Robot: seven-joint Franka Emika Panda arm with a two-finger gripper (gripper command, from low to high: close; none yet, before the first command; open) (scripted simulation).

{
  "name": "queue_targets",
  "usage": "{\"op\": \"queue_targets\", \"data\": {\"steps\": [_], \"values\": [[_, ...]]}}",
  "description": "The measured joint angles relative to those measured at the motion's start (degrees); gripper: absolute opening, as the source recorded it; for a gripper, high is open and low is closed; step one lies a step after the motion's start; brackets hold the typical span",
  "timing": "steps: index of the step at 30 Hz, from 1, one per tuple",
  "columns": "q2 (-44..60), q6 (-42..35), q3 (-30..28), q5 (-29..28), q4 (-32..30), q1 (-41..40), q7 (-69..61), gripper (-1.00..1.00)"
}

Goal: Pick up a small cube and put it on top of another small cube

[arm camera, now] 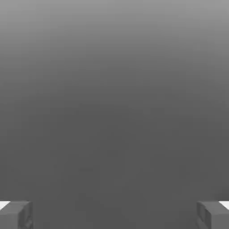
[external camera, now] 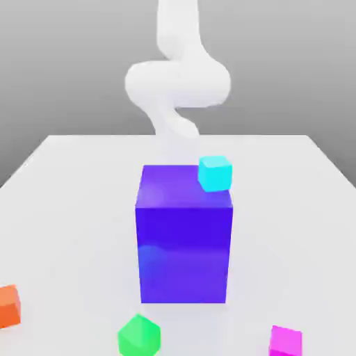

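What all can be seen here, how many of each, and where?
block: one, big, blue-purple, middle of the table
cyan cube: one, at the block's upper corner on the exterior view's right
orange cube: one, at the exterior view's left edge
green cube: one, nearer the camera than the block
magenta cube: one, near the lower edge, toward the exterior view's right
table: one, white, under the block
arm: one, white, behind the block
fingers: two, grey, spread apart in the hand view
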Motion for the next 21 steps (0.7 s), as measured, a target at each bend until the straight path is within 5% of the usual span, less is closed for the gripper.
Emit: {"op": "queue_targets", "data": {"steps": [21], "values": [[44.0,13.4,-0.6,3.3,0.0,14.1,-38.5,0.00]]}}
